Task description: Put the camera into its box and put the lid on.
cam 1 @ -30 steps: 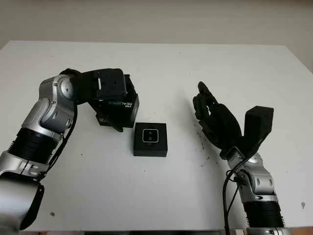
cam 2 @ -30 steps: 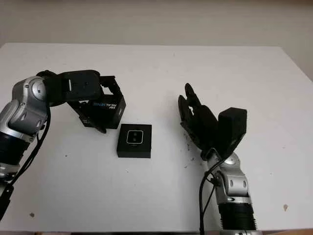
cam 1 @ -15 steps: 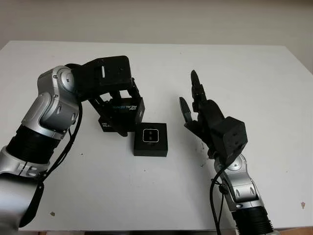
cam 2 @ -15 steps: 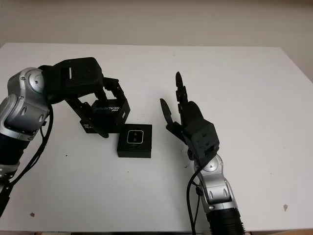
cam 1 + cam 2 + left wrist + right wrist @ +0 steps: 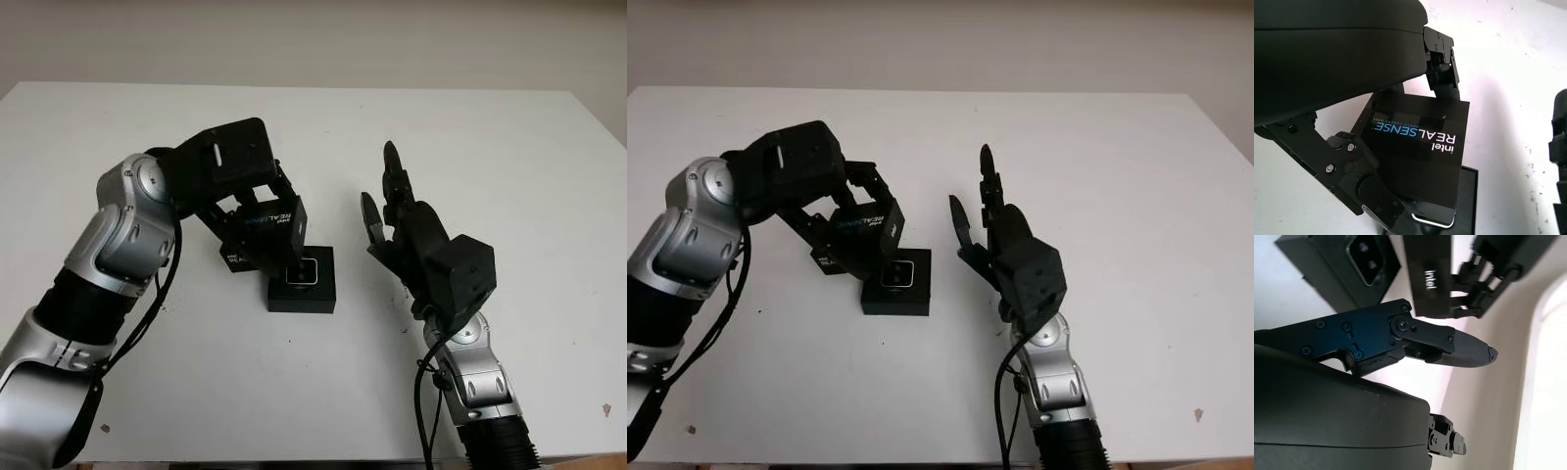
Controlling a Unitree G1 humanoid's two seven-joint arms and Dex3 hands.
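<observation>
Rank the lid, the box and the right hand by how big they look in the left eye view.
1. Right hand, open, right of the box; it may be nearer the camera.
2. Box with the camera inside, and lid in the left hand: too alike and overlapped to rank.

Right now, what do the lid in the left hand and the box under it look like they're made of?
The lid in the left hand: probably matte black printed cardboard, given its sharp edges and crisp printed logo. The box: the same flat black look, likely cardboard too, though rigid plastic can't be ruled out.
</observation>
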